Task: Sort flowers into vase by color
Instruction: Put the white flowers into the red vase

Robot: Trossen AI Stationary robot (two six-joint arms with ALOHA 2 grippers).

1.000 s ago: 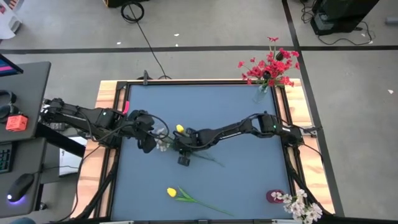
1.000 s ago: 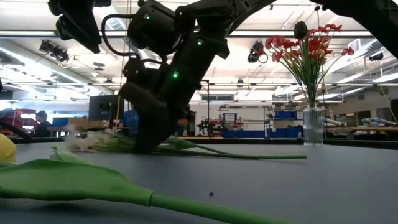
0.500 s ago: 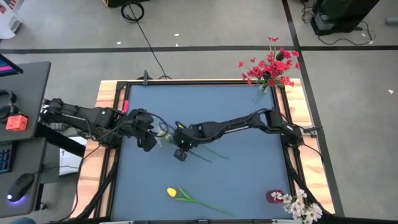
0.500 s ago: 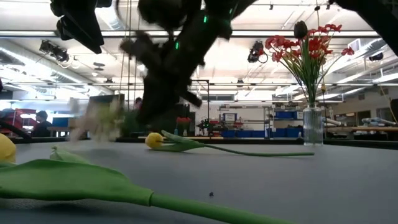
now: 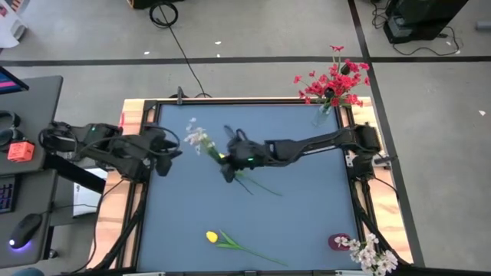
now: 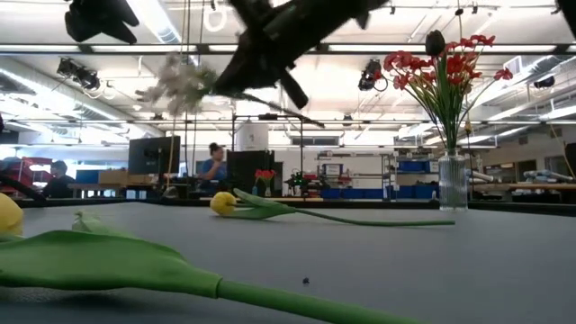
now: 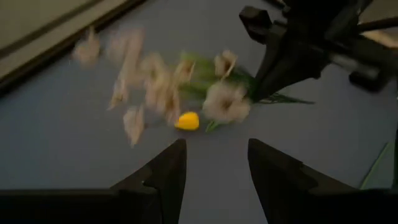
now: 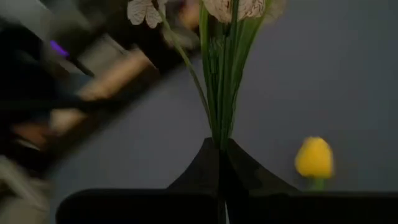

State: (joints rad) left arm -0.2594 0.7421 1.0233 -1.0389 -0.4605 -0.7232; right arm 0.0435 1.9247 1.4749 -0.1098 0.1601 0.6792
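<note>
A spray of whitish-pink flowers (image 5: 198, 139) hangs in the air over the middle of the blue table, with my right gripper (image 8: 221, 149) shut on its green stems. Below it a yellow tulip (image 5: 222, 158) lies flat on the table, and a second yellow tulip (image 5: 212, 238) lies near the front edge. My left gripper (image 7: 214, 165) stands open with nothing between its fingers at the table's left side, its fingers toward the spray. Red flowers (image 5: 331, 80) stand in a glass vase (image 5: 322, 115) at the far right corner. My right gripper pinches the spray's bundled green stems (image 8: 219, 134) between its two shut fingers. It reaches in from the table's right side, slanting somewhat downward. The stems run straight on from the fingertips and the blossoms (image 6: 180, 85) point toward the left arm. The spray is lifted clear of the table.
A dark red vase (image 5: 337, 242) with more whitish-pink flowers (image 5: 370, 250) stands at the near right corner. A wooden frame (image 5: 130, 115) borders the table. The near tulip's leaf and stem (image 6: 117, 263) lie along the front edge.
My right gripper has risen from the table and rolled, taking the whitish-pink spray up clear of the surface and toward the far edge. The yellow tulip beneath it has stayed on the table. My left gripper has drawn back toward the table's left edge and risen.
</note>
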